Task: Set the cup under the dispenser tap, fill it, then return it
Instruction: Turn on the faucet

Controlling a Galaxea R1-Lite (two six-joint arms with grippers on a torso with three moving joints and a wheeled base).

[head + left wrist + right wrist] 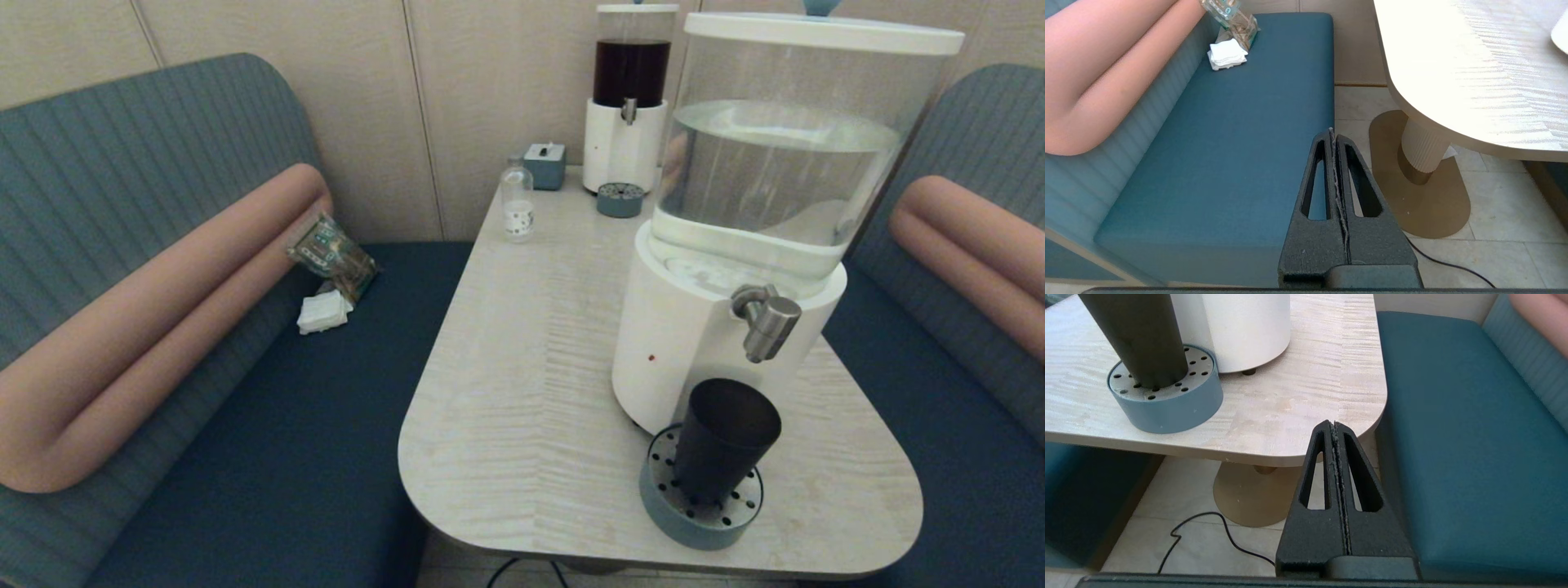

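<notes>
The dark cup (722, 441) stands upright on the round blue-grey drip tray (700, 516), below and a little in front of the steel dispenser tap (767, 320) of the big white-based water dispenser (759, 220). In the right wrist view the cup (1137, 337) and tray (1167, 404) sit near the table's front corner. My right gripper (1334, 424) is shut and empty, below the table edge beside the right bench. Low over the left bench's front edge, my left gripper (1332, 131) is shut and empty too. Neither gripper shows in the head view.
A smaller dispenser with dark liquid (627, 98), its small tray (620, 199), a blue-grey box (544, 165) and a clear labelled bottle (518, 202) stand at the table's far end. A packet and napkins (331, 273) lie on the left bench. A cable (1208, 535) runs across the floor.
</notes>
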